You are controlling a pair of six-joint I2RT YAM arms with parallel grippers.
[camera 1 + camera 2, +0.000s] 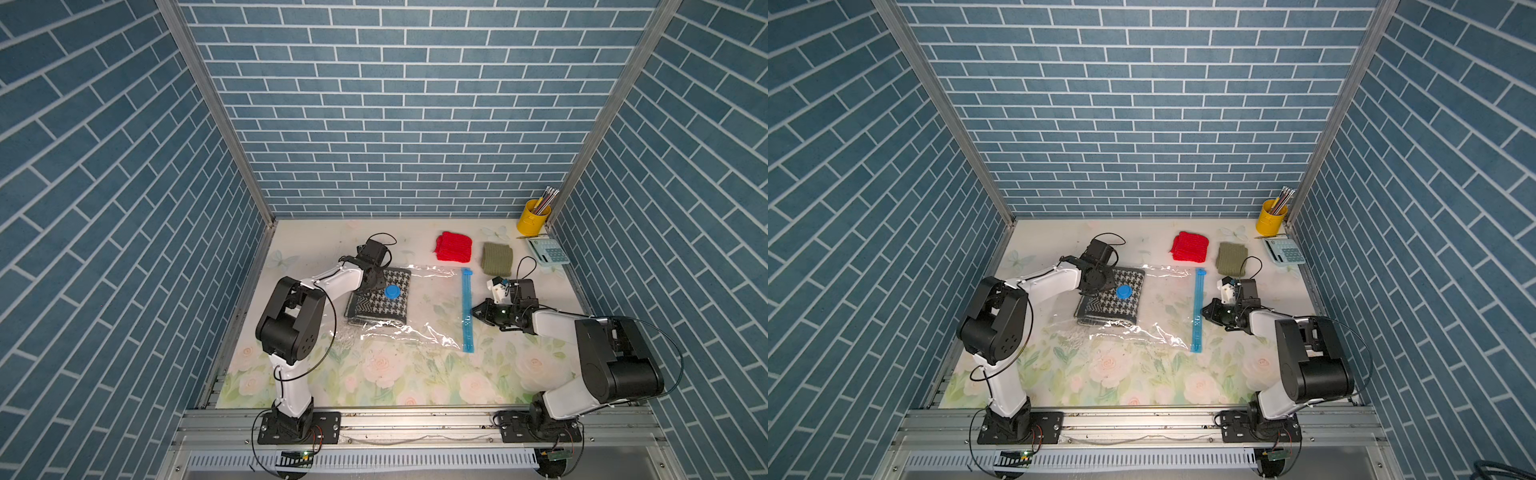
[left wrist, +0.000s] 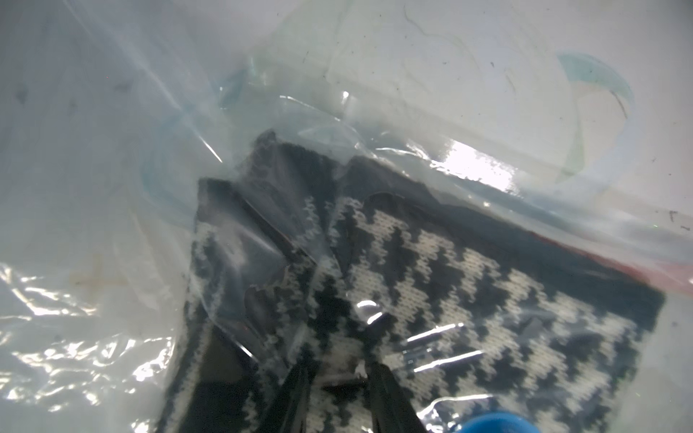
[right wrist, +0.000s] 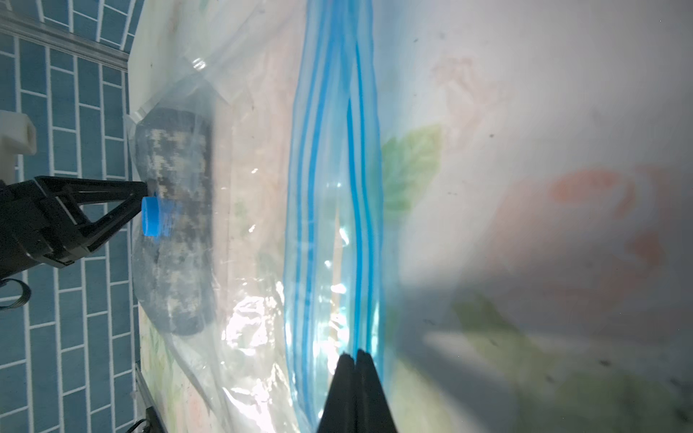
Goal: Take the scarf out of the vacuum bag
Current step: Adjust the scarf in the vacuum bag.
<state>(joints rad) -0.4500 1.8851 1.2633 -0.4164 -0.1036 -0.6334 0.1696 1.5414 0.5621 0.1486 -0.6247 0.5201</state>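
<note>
The left pincer (image 2: 337, 367) points down onto the closed end of the vacuum bag (image 1: 432, 299), left of centre in both top views. In the left wrist view its two fingers stand a little apart, pressed on the clear film with the black-and-white houndstooth scarf (image 2: 431, 270) under it. Whether they actually squeeze the knit through the plastic cannot be told. The round blue valve cap (image 1: 391, 292) sits just beside the fingers, on top of the folded scarf. From the wrist, the white forearm slopes down-left to a black elbow, and the lower link drops to the base on the rail at the lower left.

The right pincer (image 3: 354, 356) is clenched, its tips pressed together. It lies low and slanted about halfway between straight down and level, pointing toward the left of the frame, with its tips touching the light-blue zip strip (image 1: 467, 291). Whether a layer of film is nipped between them is not clear. Its white forearm runs right to a bulky black shoulder, then down to the base at the lower right.

The bag lies flat across the middle of the floral counter (image 1: 374, 374). The scarf is inside it at the left end, well apart from the zip strip. Above the bag, toward the upper right of the counter, lie a red knit cloth (image 1: 454, 247) and an olive knit cloth (image 1: 497, 258). Further right are a calculator (image 1: 548, 250) and a yellow cup of pencils (image 1: 532, 218).
</note>
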